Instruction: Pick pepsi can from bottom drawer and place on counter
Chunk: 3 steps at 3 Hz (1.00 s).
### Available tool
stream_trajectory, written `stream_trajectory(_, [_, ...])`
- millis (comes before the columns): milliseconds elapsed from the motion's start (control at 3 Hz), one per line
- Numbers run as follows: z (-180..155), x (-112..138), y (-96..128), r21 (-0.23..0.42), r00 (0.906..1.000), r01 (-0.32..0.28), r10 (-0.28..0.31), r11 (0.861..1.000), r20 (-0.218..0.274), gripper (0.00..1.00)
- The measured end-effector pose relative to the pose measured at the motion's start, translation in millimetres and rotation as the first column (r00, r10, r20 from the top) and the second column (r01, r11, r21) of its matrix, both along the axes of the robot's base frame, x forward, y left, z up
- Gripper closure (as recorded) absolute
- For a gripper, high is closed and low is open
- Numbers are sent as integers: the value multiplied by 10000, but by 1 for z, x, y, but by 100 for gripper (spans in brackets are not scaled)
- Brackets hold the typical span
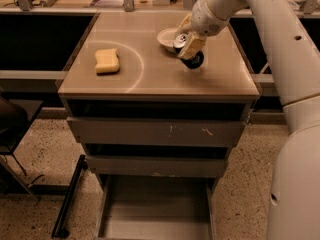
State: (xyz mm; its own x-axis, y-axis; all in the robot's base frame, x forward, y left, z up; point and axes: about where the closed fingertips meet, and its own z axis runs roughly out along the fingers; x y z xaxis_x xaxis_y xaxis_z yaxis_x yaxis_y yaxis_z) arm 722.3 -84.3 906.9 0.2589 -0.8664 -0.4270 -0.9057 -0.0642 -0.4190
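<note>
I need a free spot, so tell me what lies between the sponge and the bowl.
In the camera view, only bare counter crossed by a pale arc lies between sponge and bowl. The claw is opening around the can beside the bowl.
</note>
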Motion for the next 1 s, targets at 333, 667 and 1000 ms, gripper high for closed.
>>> stream_trajectory(333, [0, 0, 0, 0, 10000, 0, 0, 10000, 0, 12])
stream_trajectory(667, [0, 0, 0, 0, 10000, 0, 0, 10000, 0, 0])
stream_trajectory(1000, [0, 0, 0, 0, 10000, 0, 0, 10000, 0, 0])
